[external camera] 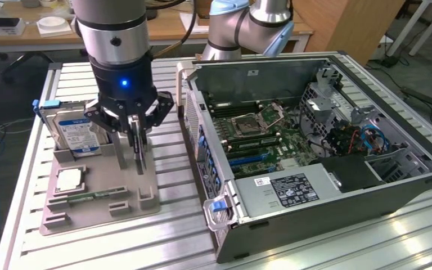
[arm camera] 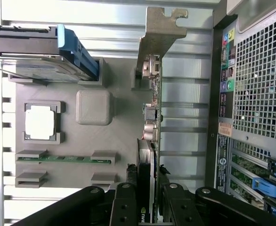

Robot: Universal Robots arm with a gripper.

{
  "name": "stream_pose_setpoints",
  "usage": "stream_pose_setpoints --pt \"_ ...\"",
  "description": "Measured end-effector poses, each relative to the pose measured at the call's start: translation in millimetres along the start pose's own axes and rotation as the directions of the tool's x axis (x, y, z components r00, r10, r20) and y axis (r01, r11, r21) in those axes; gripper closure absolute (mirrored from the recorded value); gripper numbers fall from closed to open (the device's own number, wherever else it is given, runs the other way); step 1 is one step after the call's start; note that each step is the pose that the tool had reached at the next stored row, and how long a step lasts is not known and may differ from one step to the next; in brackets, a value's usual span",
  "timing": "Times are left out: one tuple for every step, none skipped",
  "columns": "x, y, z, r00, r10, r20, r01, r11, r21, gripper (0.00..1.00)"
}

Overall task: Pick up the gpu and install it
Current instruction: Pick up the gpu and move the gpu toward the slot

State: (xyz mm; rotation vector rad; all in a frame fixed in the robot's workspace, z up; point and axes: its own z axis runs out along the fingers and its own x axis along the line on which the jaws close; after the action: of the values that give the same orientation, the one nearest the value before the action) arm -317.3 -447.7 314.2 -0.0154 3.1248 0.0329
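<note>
step: pickup, gpu lifted out of its holder | gripper (external camera: 135,128): black fingers (arm camera: 125,205) look clamped on both faces of the gpu (arm camera: 153,117), thin flat black card, silvery metal end bracket | gpu: upright on edge in the gripper, above grey plastic holder tray (external camera: 96,211), beside boxy silver hard drive (external camera: 77,132), not in the open black computer case (external camera: 336,225) | next, imo: carry it over to the computer case

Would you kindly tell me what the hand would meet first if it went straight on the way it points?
Most likely the grey tray: the hand points down right over it, with the gpu already between the fingers. Below the card comes the tray. How close they are, I cannot tell.
</note>
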Motion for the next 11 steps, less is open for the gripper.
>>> stream_pose_setpoints --pt "-0.1 0.0 -1.3 1.0000 0.000 0.0001 0.000 1.0000 0.0000 0.73" --pt "-0.1 0.1 -2.5 1.0000 0.000 0.0001 0.000 1.0000 0.0001 0.73" --pt "0.0 0.1 -3.3 1.0000 0.000 0.0002 0.000 1.0000 0.0001 0.73" --pt "0.2 0.1 -3.6 1.0000 0.000 0.0005 0.000 1.0000 -0.0001 0.73" --pt "0.2 0.1 -3.8 1.0000 0.000 0.0006 0.000 1.0000 -0.0002 0.73" --pt "0.2 0.1 -4.5 1.0000 0.000 0.0003 0.000 1.0000 0.0001 0.73" --pt "0.2 0.1 -5.2 1.0000 0.000 0.0002 0.000 1.0000 0.0001 0.73" --pt "0.2 0.1 -6.0 1.0000 0.000 0.0003 0.000 1.0000 0.0001 0.73" --pt "0.2 0.1 -6.6 1.0000 0.000 0.0003 0.000 1.0000 0.0001 0.73" --pt "0.2 0.2 -7.2 1.0000 0.000 0.0003 0.000 1.0000 0.0000 0.73" --pt "0.2 0.2 -7.9 1.0000 0.000 0.0004 0.000 1.0000 0.0000 0.73"
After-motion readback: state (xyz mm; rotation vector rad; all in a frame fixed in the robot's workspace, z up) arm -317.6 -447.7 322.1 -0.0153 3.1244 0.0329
